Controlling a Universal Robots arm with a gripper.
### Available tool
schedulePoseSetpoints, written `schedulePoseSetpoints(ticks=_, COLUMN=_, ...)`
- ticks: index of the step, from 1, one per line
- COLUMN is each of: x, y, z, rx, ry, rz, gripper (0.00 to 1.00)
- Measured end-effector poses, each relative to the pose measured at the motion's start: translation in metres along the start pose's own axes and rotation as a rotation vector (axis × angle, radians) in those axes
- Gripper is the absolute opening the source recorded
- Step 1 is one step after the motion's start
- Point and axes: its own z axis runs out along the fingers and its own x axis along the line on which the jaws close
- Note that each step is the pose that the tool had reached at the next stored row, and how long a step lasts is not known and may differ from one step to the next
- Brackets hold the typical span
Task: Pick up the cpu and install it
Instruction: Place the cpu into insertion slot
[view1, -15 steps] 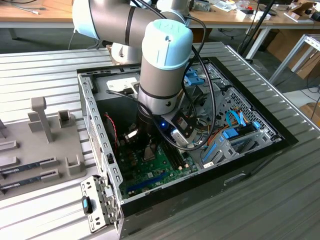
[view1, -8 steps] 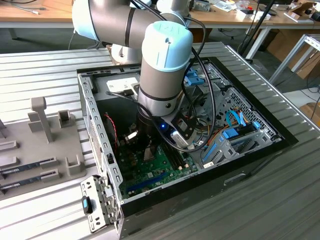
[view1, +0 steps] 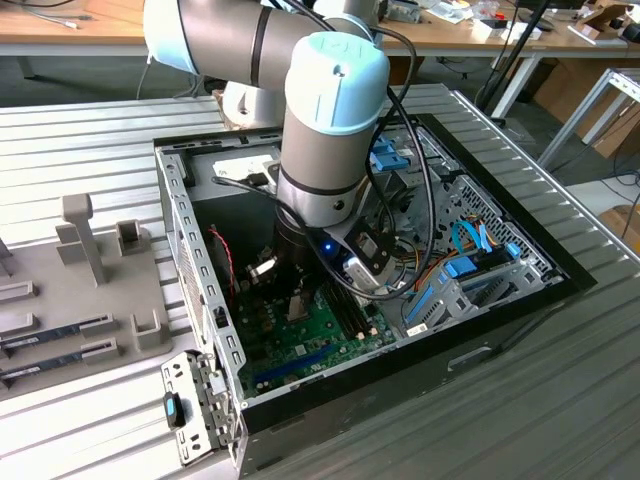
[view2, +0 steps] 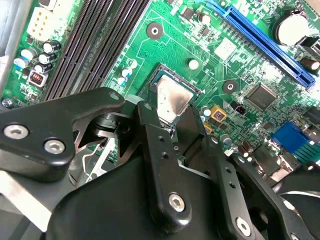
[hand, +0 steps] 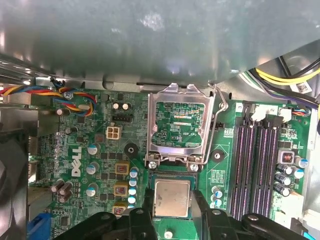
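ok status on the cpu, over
gripper low over the motherboard, straddling the cpu. cpu flat at the open socket. load plate hinged up, clear of it.

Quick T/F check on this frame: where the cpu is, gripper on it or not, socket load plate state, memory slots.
1. The cpu sits between the fingers of the gripper, at the socket. True.
2. The load plate is shut over the cpu. False: it is flipped open, clear of the cpu.
3. The memory slots hold no sticks. True.
4. The cpu lies on a tray outside the case. False: it is inside the case, at the motherboard.
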Motion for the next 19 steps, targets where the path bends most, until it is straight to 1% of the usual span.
schedulePoseSetpoints(ticks=2, x=-0.0002, y=0.0011, z=0.0000, rx=0.0000, ry=0.0000, rz=0.000, gripper=0.41)
schedulePoseSetpoints(ticks=3, x=-0.0007, y=0.0011, z=0.0000, rx=-0.0001, ry=-0.0001, rz=0.000, gripper=0.35)
schedulePoseSetpoints(ticks=5, x=-0.0045, y=0.0009, z=0.0000, rx=0.0000, ry=0.0007, rz=0.000, gripper=0.22)
schedulePoseSetpoints(ticks=6, x=-0.0080, y=0.0007, z=0.0001, rx=-0.0001, ry=0.0013, rz=0.000, gripper=0.11)
schedulePoseSetpoints(ticks=8, x=-0.0126, y=0.0004, z=-0.0002, rx=0.0000, ry=0.0015, rz=0.000, gripper=0.11)
schedulePoseSetpoints(ticks=12, x=-0.0169, y=0.0001, z=-0.0017, rx=-0.0011, ry=0.0014, rz=0.000, gripper=0.11)
schedulePoseSetpoints(ticks=17, x=-0.0257, y=-0.0009, z=-0.0062, rx=-0.0155, ry=0.0008, rz=0.000, gripper=0.11)
schedulePoseSetpoints(ticks=19, x=-0.0292, y=-0.0013, z=-0.0095, rx=-0.0242, ry=0.0005, rz=0.000, gripper=0.11)
